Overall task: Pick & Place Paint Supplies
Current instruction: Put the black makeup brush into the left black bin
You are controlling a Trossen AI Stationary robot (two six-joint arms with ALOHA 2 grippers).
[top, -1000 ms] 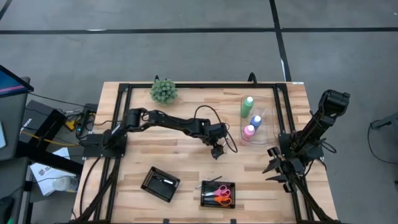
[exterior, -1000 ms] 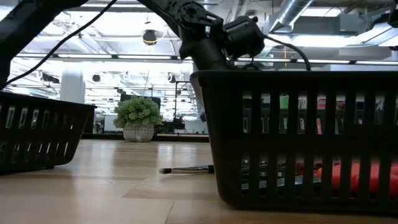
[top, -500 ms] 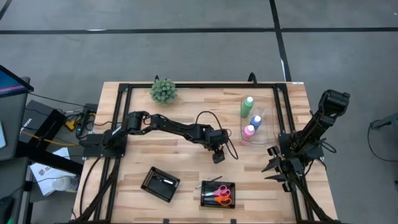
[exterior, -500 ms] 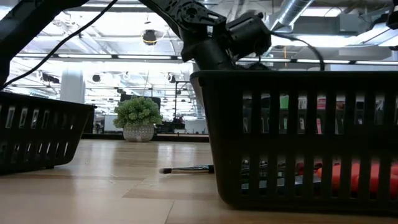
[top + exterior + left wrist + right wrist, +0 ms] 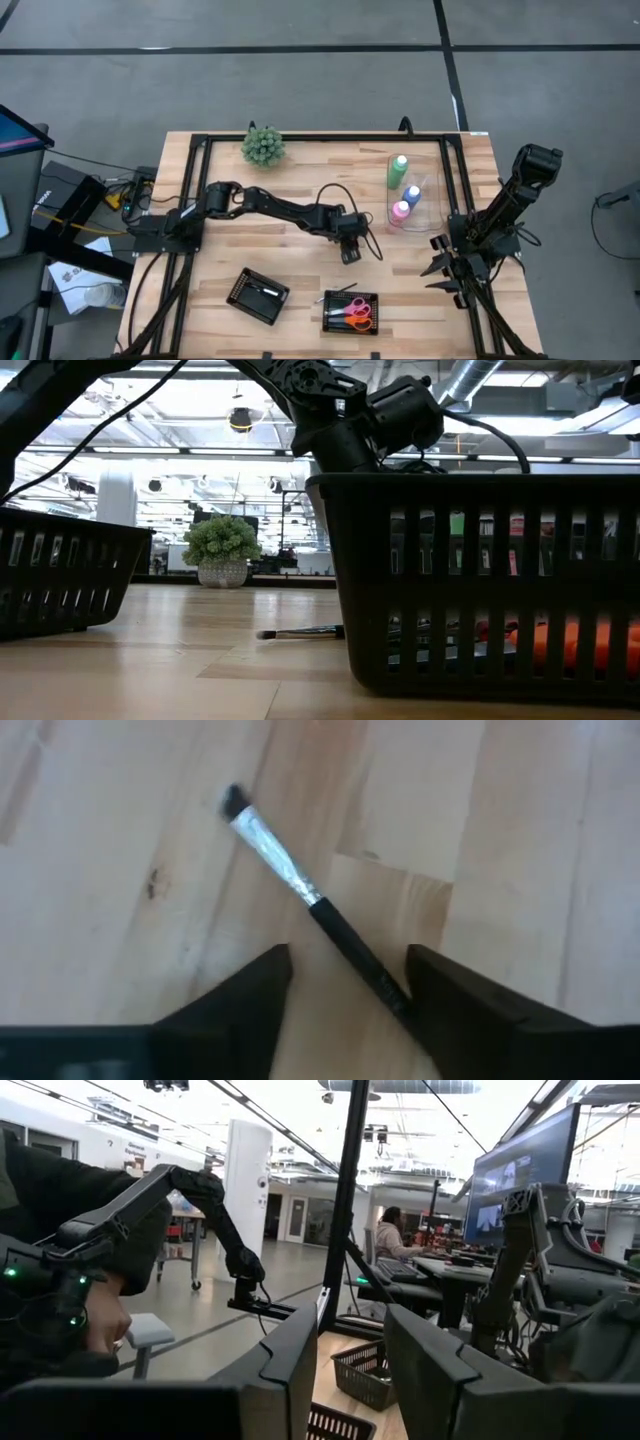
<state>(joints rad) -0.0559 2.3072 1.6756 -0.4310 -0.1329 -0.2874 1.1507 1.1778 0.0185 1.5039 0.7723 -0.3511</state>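
Brush (image 5: 318,908) lies between left gripper's (image 5: 345,982) parted jaws — untouched — on the table (image 5: 520,840).

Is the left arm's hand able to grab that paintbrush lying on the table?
Probably yes. The left hand is right above the paintbrush, and its two fingers stand apart on either side of the dark handle. Nothing else lies between them, only bare wooden table.

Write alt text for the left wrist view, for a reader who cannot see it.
A thin dark-handled brush with a silver ferrule and a dark tip lies diagonally on the light wooden table. The left gripper hangs over it, its two dark fingers apart on either side of the handle, not yet closed on it.
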